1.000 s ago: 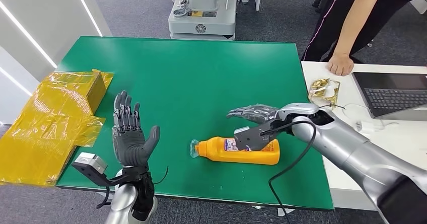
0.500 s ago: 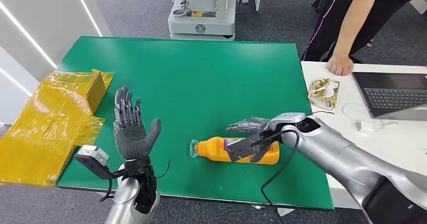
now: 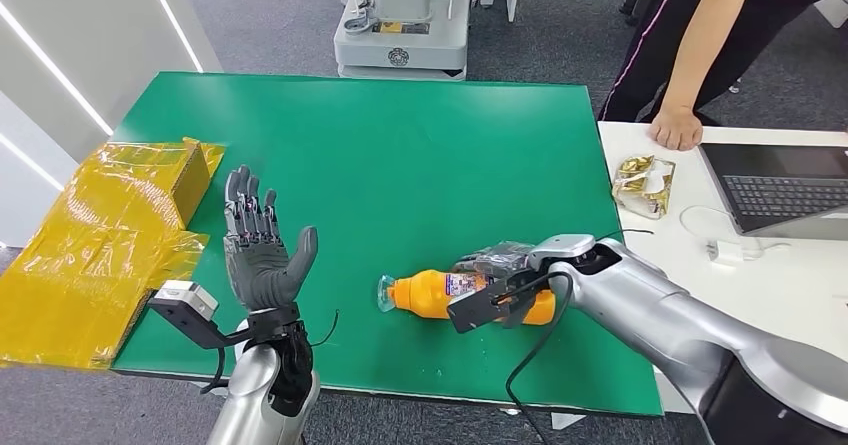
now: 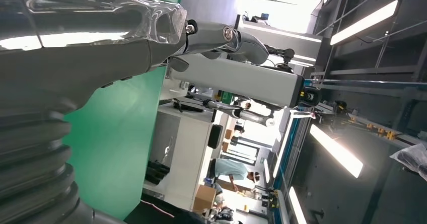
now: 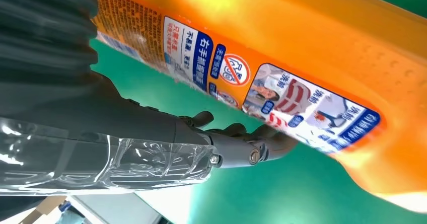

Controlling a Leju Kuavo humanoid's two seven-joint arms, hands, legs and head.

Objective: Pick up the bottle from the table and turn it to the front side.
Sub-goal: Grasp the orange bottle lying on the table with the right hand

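An orange bottle (image 3: 425, 296) with a clear cap lies on its side on the green table (image 3: 380, 155), near the front edge, cap pointing left. My right hand (image 3: 497, 268) is down on the bottle's right half, fingers over its far side and thumb against the near side. In the right wrist view the thumb (image 5: 236, 151) touches the bottle (image 5: 302, 58) beside its blue and white label. My left hand (image 3: 262, 257) stands upright at the front left with its fingers spread, well apart from the bottle and holding nothing. The left wrist view shows that hand (image 4: 100, 48) close up.
A yellow plastic-wrapped box (image 3: 110, 235) lies at the table's left edge. To the right, a white desk (image 3: 800, 285) carries a laptop (image 3: 780, 190) and a gold wrapper (image 3: 643, 183), and a person's hand (image 3: 678, 127) rests on it. A grey machine (image 3: 402, 25) stands behind the table.
My right hand has come down from above the bottle and closed around its right half. The bottle has barely moved. The left hand has barely moved.
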